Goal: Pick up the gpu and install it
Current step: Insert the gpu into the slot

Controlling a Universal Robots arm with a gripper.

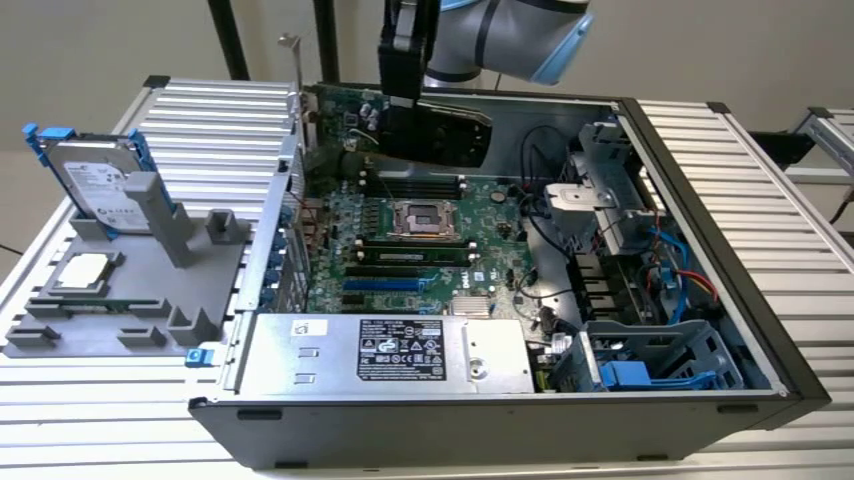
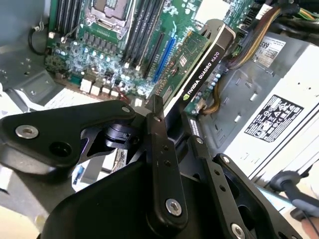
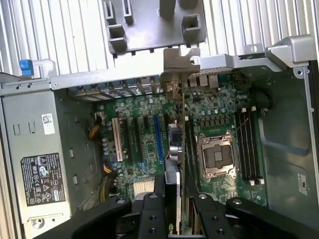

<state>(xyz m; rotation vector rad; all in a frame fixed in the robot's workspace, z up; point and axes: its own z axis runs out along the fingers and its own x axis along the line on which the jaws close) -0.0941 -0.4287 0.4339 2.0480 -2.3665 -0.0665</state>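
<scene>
The gpu [image 1: 447, 132] hangs in the air over the far end of the open computer case [image 1: 694, 200], its black cooler face toward the exterior view's right and its silver end bracket [image 1: 294, 75] sticking up at the left. My gripper [image 1: 400, 92] is shut on its top edge from above. In both wrist views the card sits clamped between my black fingers [image 2: 158, 144], above the green motherboard [image 3: 219, 107]. In the first wrist view the gpu [image 3: 174, 144] is edge-on, between the blue slot [image 3: 158, 139] and the empty CPU socket [image 3: 215, 158].
A grey fixture [image 1: 120, 300] at the exterior view's left holds a silver hard drive with blue trim [image 1: 100, 185] and a small square CPU chip [image 1: 83, 270]. Inside the case are the power supply [image 1: 400, 350], memory sticks [image 1: 420, 185], cables [image 1: 667, 280] and a drive cage [image 1: 654, 360].
</scene>
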